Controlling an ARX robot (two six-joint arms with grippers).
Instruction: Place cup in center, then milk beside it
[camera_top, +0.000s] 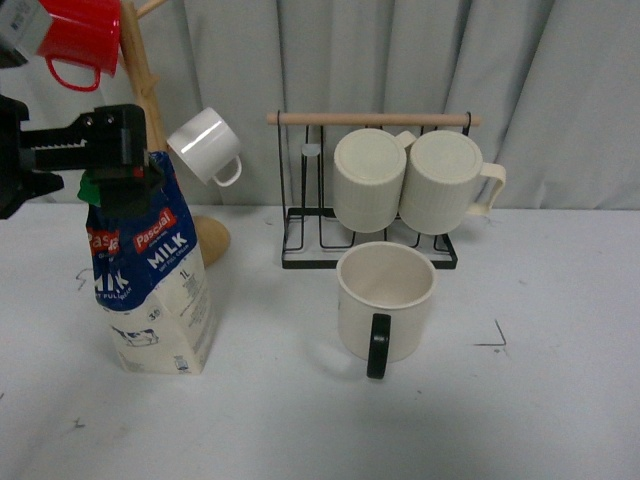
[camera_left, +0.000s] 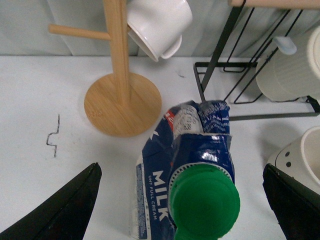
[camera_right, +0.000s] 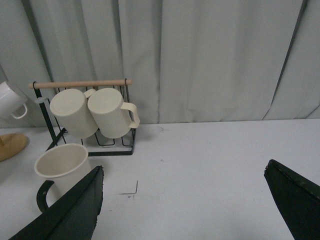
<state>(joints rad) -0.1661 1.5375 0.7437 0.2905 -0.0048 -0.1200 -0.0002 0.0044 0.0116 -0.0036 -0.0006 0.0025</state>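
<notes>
The milk (camera_top: 155, 290), a blue-and-cream carton with a green cap (camera_left: 204, 200), stands upright on the white table at the left. My left gripper (camera_top: 120, 165) is at the carton's top, open. In the left wrist view its black fingers (camera_left: 65, 210) sit wide on either side of the carton, not touching it. The cup (camera_top: 385, 300), wide and cream with a black handle (camera_top: 378, 345), stands near the table's middle, in front of the rack. My right gripper (camera_right: 185, 170) is open over bare table, with the cup (camera_right: 62, 165) off to one side. It is out of the front view.
A wooden mug tree (camera_top: 145, 80) behind the milk carries a red mug (camera_top: 82, 35) and a small white cup (camera_top: 205, 145). A black wire rack (camera_top: 300, 215) at the back holds two ribbed cream mugs (camera_top: 370, 180). A grey curtain closes the back.
</notes>
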